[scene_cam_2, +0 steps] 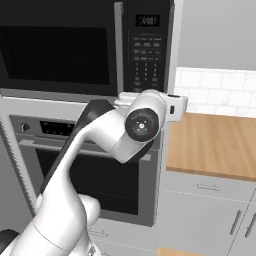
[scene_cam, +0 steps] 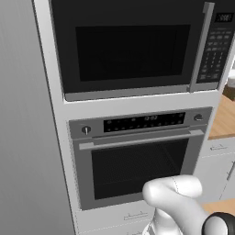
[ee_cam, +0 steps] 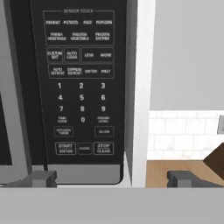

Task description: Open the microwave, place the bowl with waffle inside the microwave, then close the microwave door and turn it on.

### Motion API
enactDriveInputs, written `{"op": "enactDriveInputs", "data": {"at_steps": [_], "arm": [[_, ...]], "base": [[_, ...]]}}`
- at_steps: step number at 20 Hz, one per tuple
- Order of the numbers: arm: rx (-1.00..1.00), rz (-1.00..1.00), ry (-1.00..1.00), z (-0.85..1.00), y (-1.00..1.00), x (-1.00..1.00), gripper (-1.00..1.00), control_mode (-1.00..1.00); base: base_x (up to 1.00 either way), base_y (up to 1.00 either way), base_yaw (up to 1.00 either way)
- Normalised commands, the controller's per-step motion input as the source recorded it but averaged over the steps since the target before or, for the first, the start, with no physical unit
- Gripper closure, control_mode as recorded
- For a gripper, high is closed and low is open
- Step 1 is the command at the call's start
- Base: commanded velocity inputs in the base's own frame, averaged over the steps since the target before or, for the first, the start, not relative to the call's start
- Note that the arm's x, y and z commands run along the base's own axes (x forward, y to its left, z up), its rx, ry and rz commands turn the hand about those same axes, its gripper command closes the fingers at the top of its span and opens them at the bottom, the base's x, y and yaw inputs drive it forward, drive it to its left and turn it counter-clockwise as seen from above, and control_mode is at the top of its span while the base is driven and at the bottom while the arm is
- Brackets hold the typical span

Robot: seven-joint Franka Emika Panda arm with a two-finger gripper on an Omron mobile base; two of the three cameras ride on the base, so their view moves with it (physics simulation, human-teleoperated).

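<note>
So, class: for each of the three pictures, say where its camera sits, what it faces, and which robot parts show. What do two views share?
Left base view: behind the arm, left; faces microwave above silver oven; arm at lower right.
Right base view: behind, right; faces keypad panel and wooden counter; arm from lower left.
Hand view: on the hand, facing the keypad; gripper jaws open.
Shared: both base views show microwave and oven.
</note>
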Motion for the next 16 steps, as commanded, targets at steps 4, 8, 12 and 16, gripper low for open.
{"op": "enactDriveInputs", "data": {"at_steps": [4,8,12,16], "arm": [[0.0,0.0,0.0,0.0,0.0,0.46,-1.0,-1.0],[0.0,0.0,0.0,0.0,0.0,0.38,-1.0,-1.0],[0.0,0.0,0.0,-0.06,0.0,0.31,-1.0,-1.0],[0.0,0.0,0.0,-0.12,0.04,0.3,-1.0,-1.0]], "base": [[0.0,0.0,0.0],[0.0,0.0,0.0],[0.0,0.0,0.0],[0.0,0.0,0.0]]}}
